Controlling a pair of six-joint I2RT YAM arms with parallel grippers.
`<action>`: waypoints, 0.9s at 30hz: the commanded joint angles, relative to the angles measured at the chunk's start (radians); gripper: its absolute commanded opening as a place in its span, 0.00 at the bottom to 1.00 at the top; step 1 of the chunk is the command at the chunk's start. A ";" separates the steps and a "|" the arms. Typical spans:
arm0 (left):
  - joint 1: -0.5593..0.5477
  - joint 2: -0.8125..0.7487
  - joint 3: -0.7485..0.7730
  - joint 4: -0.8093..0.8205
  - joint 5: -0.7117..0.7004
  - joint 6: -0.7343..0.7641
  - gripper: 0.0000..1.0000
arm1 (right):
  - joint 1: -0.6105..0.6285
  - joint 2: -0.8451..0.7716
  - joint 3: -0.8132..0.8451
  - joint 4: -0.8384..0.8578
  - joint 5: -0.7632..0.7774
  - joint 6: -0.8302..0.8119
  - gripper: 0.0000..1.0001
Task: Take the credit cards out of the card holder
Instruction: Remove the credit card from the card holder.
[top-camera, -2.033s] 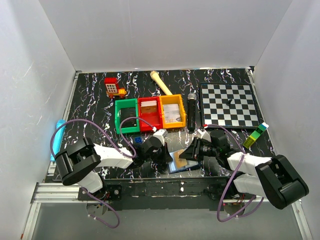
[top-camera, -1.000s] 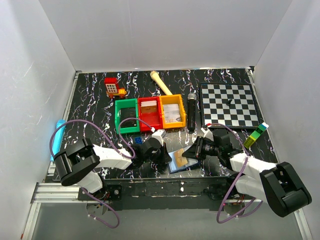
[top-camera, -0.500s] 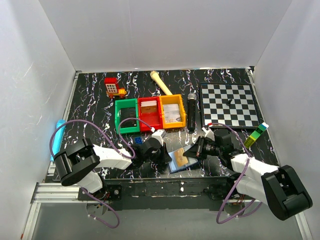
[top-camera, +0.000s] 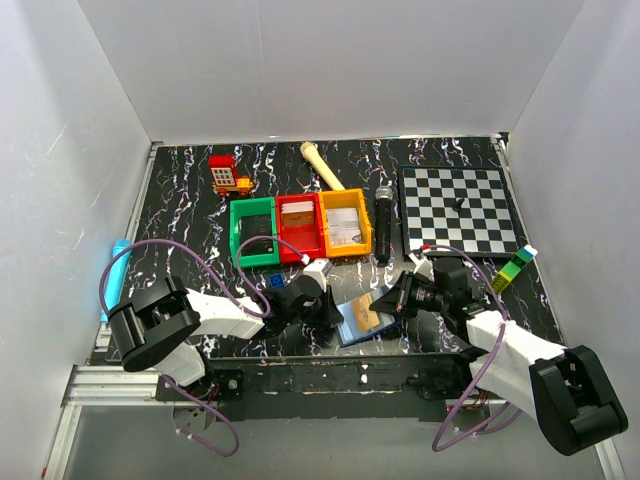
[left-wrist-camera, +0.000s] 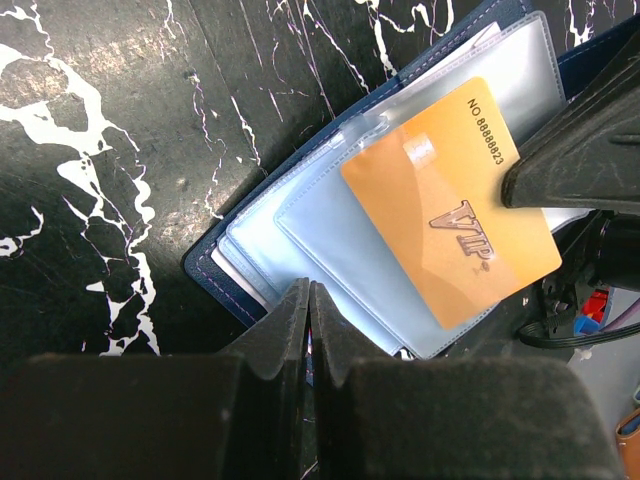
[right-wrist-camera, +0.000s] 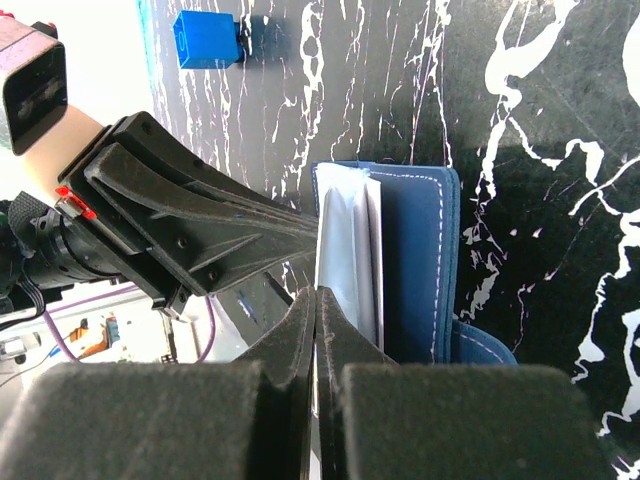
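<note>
The right gripper has closed within the last second. Its fingers are now pinched together on the edge of the pale leaves of the card holder. The right arm's elbow has swung back toward the near edge of the table. From above, the orange face that showed a moment ago is still in view.

The left gripper has not moved. Its fingers are pressed together, with the tips bearing on the near corner of the card holder. The holder lies open on the table between the two grippers, close to the near edge.

Through the left wrist camera I can count one orange card, marked VIP, inside a clear sleeve, with the right gripper's finger at its far edge. At least two pale leaves lie fanned beneath it, but I cannot tell how many cards they carry.

Further out there is one blue brick just beyond the left wrist. Behind that are three bins in a row: green, red and orange. There is also one microphone and one chessboard.
</note>
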 joint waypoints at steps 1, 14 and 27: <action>-0.001 0.050 -0.050 -0.170 -0.055 0.026 0.00 | -0.010 -0.035 0.053 -0.014 -0.010 -0.020 0.01; -0.001 0.050 -0.046 -0.173 -0.055 0.025 0.00 | -0.017 -0.099 0.091 -0.120 -0.007 -0.052 0.01; -0.001 0.045 -0.032 -0.189 -0.055 0.031 0.00 | -0.020 -0.164 0.129 -0.247 0.026 -0.101 0.01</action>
